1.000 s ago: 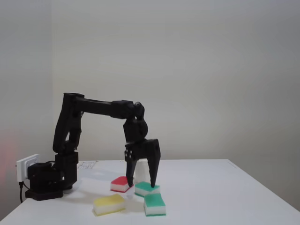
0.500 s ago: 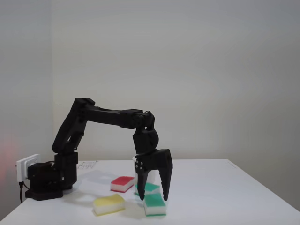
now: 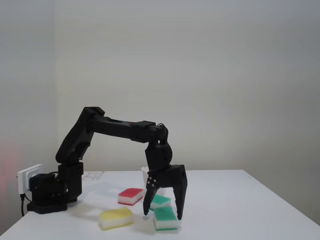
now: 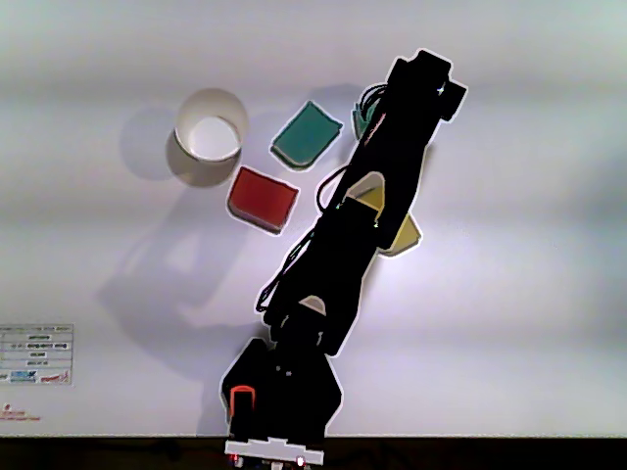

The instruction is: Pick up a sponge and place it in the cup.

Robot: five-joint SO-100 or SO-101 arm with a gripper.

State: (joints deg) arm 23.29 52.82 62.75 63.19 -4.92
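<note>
Two green-topped sponges lie on the white table. In the fixed view my gripper (image 3: 163, 215) is open, pointing down, with its fingertips (image 3: 180, 217) low on either side of the nearer green sponge (image 3: 166, 220). The other green sponge (image 3: 160, 201) lies just behind it. From above, that second sponge (image 4: 307, 135) sits right of the white cup (image 4: 210, 137). My arm (image 4: 372, 196) covers the straddled sponge except for a green sliver (image 4: 356, 119). A bit of the cup (image 3: 144, 173) shows behind the gripper.
A red-topped sponge (image 3: 131, 196) lies left of the gripper, just below the cup in the other view (image 4: 263, 198). A yellow sponge (image 3: 115, 217) sits at the front left, half under the arm from above (image 4: 405, 233). The arm base (image 3: 47, 192) and a power socket (image 3: 29, 177) stand at the left.
The arm has reached further forward and to the right in the fixed view and come down. The open gripper has shifted from over the rear green sponge to straddling the nearer one.
</note>
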